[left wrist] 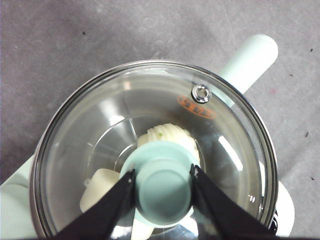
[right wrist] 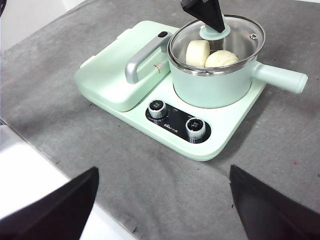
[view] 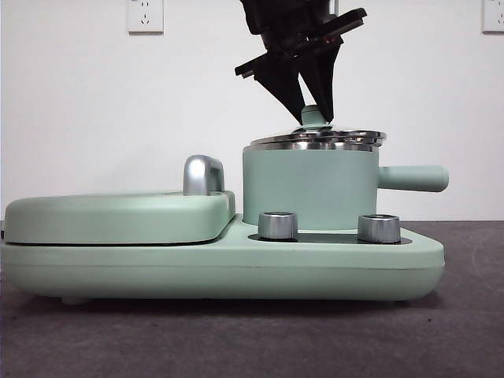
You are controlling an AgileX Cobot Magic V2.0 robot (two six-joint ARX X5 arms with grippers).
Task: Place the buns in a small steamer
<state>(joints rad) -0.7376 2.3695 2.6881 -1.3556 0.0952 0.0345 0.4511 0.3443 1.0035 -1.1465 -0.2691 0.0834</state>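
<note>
1. Jaws of the left gripper [left wrist: 162, 186] stand on either side of the green knob [left wrist: 165, 187] of the glass lid [left wrist: 100, 135], touching or nearly touching it on both sides; I judge them clamped on the knob, though a hair of slack cannot be ruled out.
2. Lid sits on the small steamer [view: 311, 189], its steel rim resting only partly on the pot's rim. The front view shows the lid slightly tilted, its right side a little off the pot's rim, so it looks not yet fully seated.
3. Both buns are inside the pot, seen through the glass: the ribbed bun [right wrist: 222, 58] with green specks lies toward the straight side handle [right wrist: 280, 77], and the smooth bun [right wrist: 197, 52] lies just beside it, the two touching or nearly so.
4. Steamer stands on the right-hand plate of the mint-green cooker base [view: 236, 272], behind two steel dials [view: 277, 225]; the flat griddle lid [view: 110, 216] beside it is closed.
5. Right gripper [right wrist: 162, 205] waits well apart from the cooker, jaws spread wide, holding nothing.
6. Judged from this, the loading is done and the pot is covered. What seems left is for the left gripper to seat the lid fully, let go of the knob and draw clear without dragging the lid askew.
</note>
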